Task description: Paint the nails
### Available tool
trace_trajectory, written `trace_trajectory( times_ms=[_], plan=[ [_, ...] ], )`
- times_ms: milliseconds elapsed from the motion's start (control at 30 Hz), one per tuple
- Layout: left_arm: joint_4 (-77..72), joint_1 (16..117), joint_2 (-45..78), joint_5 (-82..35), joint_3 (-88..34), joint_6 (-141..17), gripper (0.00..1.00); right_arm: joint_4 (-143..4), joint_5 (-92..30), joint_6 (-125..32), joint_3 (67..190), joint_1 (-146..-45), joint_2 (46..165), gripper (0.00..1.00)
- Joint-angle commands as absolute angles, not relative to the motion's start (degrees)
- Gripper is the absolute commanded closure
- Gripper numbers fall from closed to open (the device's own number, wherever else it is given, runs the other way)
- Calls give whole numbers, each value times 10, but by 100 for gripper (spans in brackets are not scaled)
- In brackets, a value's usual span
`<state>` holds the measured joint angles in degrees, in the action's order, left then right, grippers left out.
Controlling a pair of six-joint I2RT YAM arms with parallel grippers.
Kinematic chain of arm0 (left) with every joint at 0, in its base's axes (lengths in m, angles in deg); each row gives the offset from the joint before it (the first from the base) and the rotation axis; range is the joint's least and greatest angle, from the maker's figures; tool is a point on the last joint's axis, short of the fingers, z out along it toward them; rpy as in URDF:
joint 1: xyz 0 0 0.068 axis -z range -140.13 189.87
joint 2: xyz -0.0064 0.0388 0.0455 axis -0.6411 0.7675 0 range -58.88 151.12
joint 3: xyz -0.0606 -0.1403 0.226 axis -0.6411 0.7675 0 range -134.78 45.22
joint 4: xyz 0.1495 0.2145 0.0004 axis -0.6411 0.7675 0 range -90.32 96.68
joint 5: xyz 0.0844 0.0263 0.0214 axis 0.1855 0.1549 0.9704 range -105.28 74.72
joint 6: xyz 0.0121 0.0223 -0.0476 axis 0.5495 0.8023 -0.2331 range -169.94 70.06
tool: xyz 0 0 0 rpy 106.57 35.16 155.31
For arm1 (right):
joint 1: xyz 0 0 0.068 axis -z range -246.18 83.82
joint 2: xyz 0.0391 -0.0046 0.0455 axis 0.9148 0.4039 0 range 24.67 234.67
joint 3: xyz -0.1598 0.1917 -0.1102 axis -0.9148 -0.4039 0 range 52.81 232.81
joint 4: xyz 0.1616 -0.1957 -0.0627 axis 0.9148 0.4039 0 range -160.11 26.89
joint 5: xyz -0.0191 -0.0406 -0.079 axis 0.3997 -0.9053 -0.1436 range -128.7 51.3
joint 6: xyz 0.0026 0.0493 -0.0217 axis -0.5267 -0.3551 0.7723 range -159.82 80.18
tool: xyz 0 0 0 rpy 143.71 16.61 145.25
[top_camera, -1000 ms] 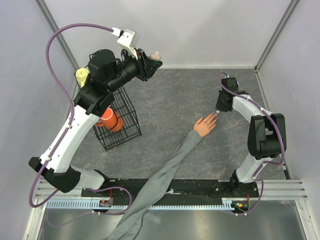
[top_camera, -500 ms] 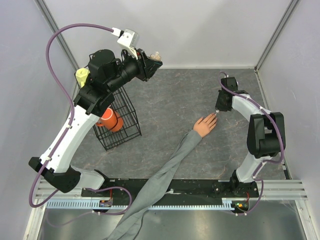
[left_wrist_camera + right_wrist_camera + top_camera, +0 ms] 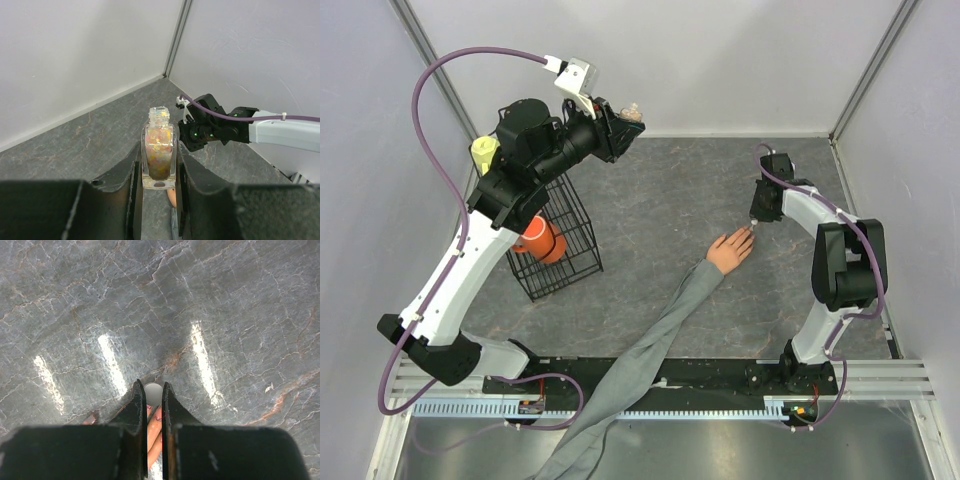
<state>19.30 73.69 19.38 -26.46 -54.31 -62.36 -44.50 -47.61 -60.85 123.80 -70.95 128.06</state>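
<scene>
The left arm (image 3: pixel 448 285) climbs from its base at the near edge, bends at a high elbow and reaches toward the far wall. Its left pincer (image 3: pixel 623 118) is held level, jaws clamped on the sides of an upright small glass bottle (image 3: pixel 159 155). The right arm (image 3: pixel 844 262) folds up and over from its base, wrist pitched downward. The right pincer (image 3: pixel 153 390) points at the counter, jaws almost together, pinching a small white round piece (image 3: pixel 153 391).
</scene>
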Motion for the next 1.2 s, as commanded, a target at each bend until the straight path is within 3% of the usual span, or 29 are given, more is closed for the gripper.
trace_trajectory(
  times_ms=[0, 900, 1167],
  plan=[
    [170, 734, 186, -277, -553, -629, 98, -454, -492, -606, 1264, -712, 1289, 100],
    [173, 734, 186, -276, -554, -629, 98, -437, -528, -597, 1278, -706, 1283, 100],
    [173, 734, 185, -278, -553, -631, 98, -434, -491, -599, 1260, -719, 1250, 100]
  ],
)
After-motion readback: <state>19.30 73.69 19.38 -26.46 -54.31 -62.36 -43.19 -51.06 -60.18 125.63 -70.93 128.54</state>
